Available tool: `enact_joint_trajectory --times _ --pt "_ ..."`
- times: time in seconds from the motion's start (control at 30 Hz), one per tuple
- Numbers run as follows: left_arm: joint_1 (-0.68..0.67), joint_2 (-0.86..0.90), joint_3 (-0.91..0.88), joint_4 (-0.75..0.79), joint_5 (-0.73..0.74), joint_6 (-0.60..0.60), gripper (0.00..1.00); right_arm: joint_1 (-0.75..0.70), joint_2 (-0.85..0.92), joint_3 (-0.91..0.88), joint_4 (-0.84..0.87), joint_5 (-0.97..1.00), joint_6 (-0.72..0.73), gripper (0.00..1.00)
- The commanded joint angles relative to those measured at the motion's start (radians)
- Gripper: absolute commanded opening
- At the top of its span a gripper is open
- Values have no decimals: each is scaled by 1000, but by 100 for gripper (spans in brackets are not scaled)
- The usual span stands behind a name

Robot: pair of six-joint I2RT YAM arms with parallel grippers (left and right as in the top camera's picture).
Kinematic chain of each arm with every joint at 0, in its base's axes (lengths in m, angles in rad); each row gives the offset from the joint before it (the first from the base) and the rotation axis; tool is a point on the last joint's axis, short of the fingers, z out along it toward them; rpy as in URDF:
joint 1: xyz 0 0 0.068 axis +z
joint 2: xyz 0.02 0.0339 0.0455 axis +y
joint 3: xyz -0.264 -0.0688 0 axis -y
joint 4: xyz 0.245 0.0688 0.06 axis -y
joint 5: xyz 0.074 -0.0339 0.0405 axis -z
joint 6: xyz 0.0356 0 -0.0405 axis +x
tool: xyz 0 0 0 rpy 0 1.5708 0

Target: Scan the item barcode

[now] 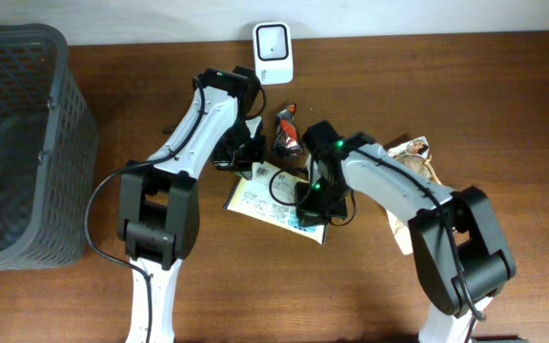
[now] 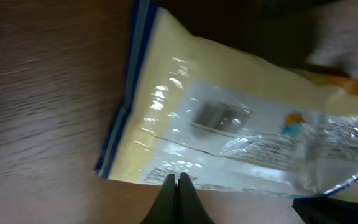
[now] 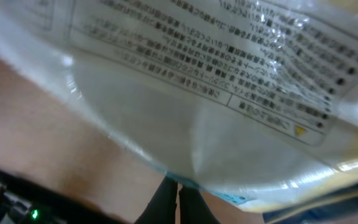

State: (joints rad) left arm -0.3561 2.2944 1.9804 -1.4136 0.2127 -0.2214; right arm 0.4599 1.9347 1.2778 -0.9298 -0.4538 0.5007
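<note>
The item is a flat yellow-and-white packet (image 1: 260,195) with a blue edge, lying between both arms. A white scanner (image 1: 274,52) stands at the table's far edge, well away from it. My left gripper (image 1: 246,157) is shut, and its tips (image 2: 178,177) rest at the packet's (image 2: 229,130) far edge with nothing visible between them. My right gripper (image 1: 315,211) is shut on the packet's clear blue-trimmed edge (image 3: 179,186). The printed film (image 3: 197,93) curls up above the wood there. A blurred grey patch (image 2: 219,115) shows on the packet. No barcode can be made out.
A dark mesh basket (image 1: 22,143) fills the left side. A dark snack wrapper (image 1: 287,131) lies between the scanner and the packet. Another brown-and-white packet (image 1: 416,157) sits partly under my right arm.
</note>
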Motion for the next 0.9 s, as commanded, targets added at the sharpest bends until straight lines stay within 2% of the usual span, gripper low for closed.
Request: enact_joint_trajectory --times 0.0,0.17,0.3,0.43,0.47,0.87 --pt "28 -23 -2 -4 -53 -40 0 5 2 -38 33 49 89 6" --pt "51 -23 -2 -13 -52 -40 0 -24 2 -40 80 178 129 10" --pt "47 -23 -2 -40 -53 -39 0 -55 2 -40 140 203 117 11" --pt "39 -23 -2 -50 -48 -40 0 -63 2 -39 140 159 60 9" --pt "39 -25 -2 -70 -26 -40 0 -63 2 -36 130 128 48 4" --pt "44 -72 -2 -92 -14 -39 0 -63 -65 92 97 39 -27 4"
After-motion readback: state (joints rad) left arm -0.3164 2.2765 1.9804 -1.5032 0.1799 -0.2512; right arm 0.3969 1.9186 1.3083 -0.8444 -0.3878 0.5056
